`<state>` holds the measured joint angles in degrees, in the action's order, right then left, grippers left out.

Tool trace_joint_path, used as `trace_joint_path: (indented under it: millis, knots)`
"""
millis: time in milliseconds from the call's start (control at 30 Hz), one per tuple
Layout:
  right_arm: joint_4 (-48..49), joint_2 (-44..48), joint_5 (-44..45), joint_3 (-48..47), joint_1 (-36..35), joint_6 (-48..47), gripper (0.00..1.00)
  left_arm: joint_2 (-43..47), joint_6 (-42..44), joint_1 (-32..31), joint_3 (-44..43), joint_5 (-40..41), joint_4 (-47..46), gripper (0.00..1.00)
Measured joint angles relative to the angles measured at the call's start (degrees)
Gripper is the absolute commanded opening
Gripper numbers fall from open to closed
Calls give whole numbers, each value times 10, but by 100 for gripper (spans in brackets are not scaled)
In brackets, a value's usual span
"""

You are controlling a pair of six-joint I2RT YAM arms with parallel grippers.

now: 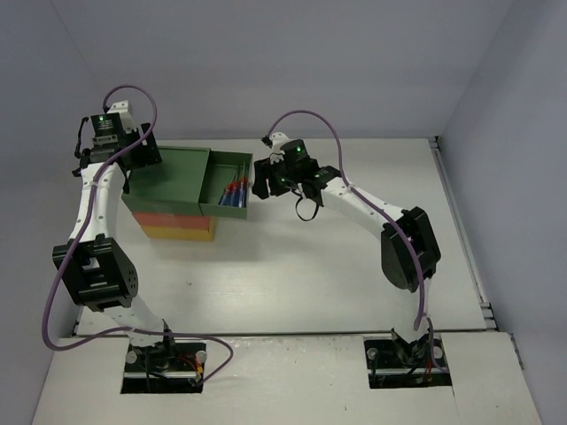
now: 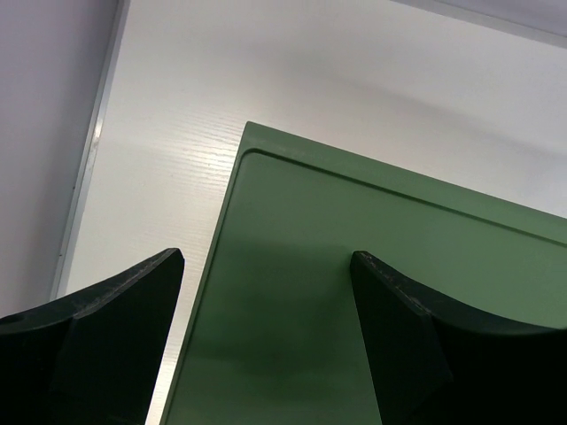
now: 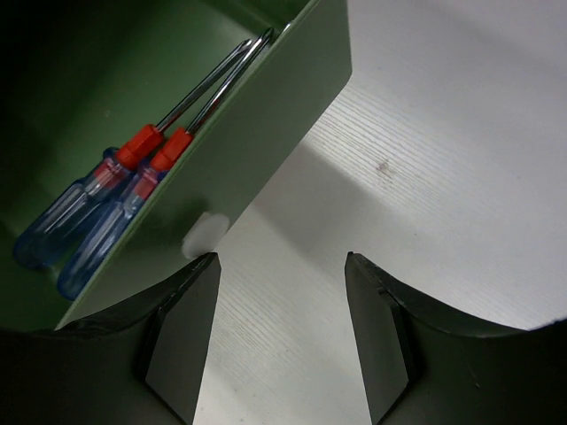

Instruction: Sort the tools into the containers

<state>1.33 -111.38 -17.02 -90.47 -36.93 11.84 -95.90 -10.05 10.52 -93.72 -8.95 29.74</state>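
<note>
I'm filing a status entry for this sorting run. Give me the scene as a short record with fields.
cabinet: green top, orange-red middle, yellow bottom, standing on the table
green drawer: pulled out toward the right arm
contents: blue-and-red screwdrivers, at least two, lying along the front wall
left gripper: open, empty, over the cabinet's top
right gripper: open, empty, just outside the drawer's front wall

Green drawer (image 3: 257,133); blue-handled, red-collared screwdrivers (image 3: 97,212); white table (image 3: 425,133); lower drawers (image 1: 177,223) seemingly orange, yellow.
</note>
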Motion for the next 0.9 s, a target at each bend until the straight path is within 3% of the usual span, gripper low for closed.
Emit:
trace_joint_path:
  millis: [900]
  knots:
    - [-7, -176, -9, -268, -81, 71, 59, 1, -27, 8, 17, -45, -25, 74]
